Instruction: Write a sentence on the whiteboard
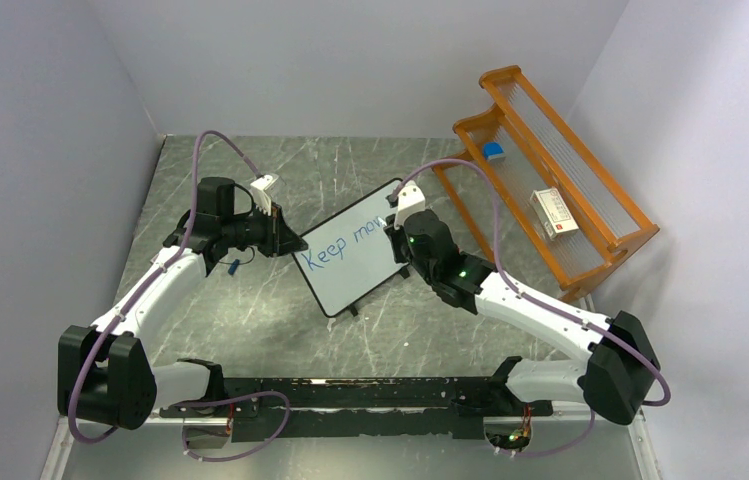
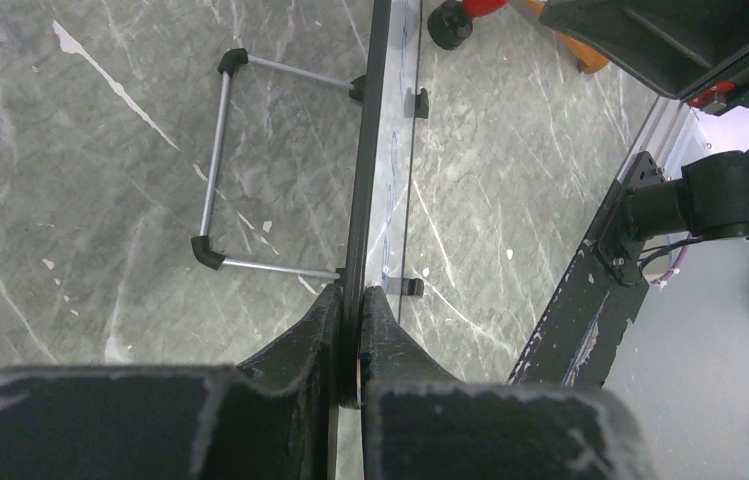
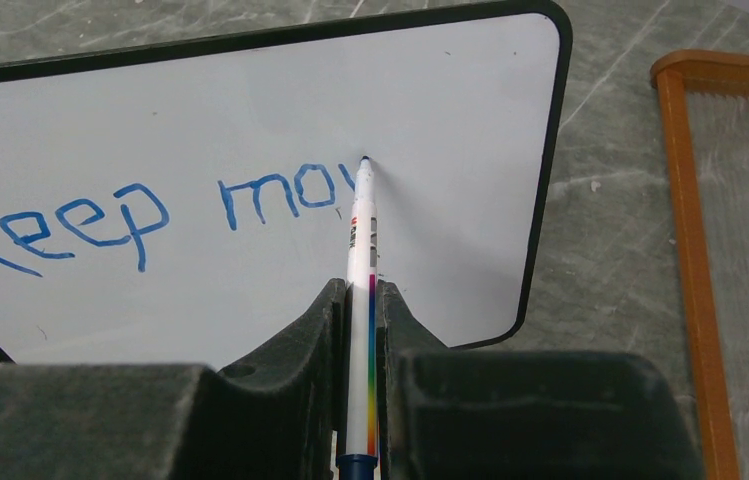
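The whiteboard (image 1: 355, 262), white with a thin black frame, stands tilted in the middle of the table. Blue writing (image 3: 140, 215) on it reads "Keep mov" in the right wrist view, in one line. My left gripper (image 1: 288, 243) is shut on the board's left edge; in the left wrist view its jaws (image 2: 352, 305) pinch the black frame (image 2: 365, 150) edge-on. My right gripper (image 3: 360, 300) is shut on a white marker (image 3: 358, 250) with a rainbow stripe. The marker's tip touches the board at the end of the writing.
An orange rack (image 1: 550, 170) stands at the back right, holding a white box (image 1: 553, 212) and a small blue thing (image 1: 492, 151). The board's wire stand (image 2: 218, 165) rests on the marble tabletop. A black rail (image 1: 350, 395) runs along the near edge.
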